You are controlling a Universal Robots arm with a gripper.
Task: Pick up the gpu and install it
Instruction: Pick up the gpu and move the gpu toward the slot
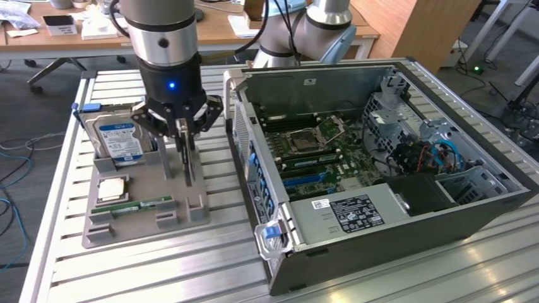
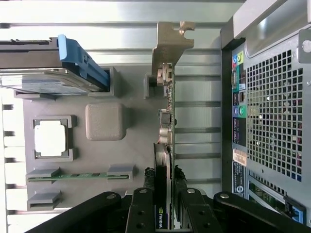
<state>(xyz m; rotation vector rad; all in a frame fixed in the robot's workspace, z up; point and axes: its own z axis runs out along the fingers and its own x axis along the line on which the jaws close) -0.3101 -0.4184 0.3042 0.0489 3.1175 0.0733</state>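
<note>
GPU [image 2: 166, 116] location: held on edge in the gripper, above the grey parts holder [image 2: 131, 160], between the hard drive [image 2: 48, 73] and the open computer case [image 1: 379, 158]. Its silver bracket is at the end away from the fingers. I read the gripper [image 2: 166, 177] as clamped on the card, with one finger against each face of the board and no gap that I can see.

Procedure for the step in hand, as I judge it: keep the card raised and carry it to the open case, without twist. That way the lower edge clears the case wall and the bracket does not catch. The grip sits off-centre, so the bracket end may droop. Move slowly.

Limits of view: the card's lower edge and connector are hidden in the wrist view. In the exterior view the card stands edge-on between the fingers, so I cannot confirm its height above the holder. The target slot on the motherboard [image 1: 320, 151] is hard to pick out.
</note>
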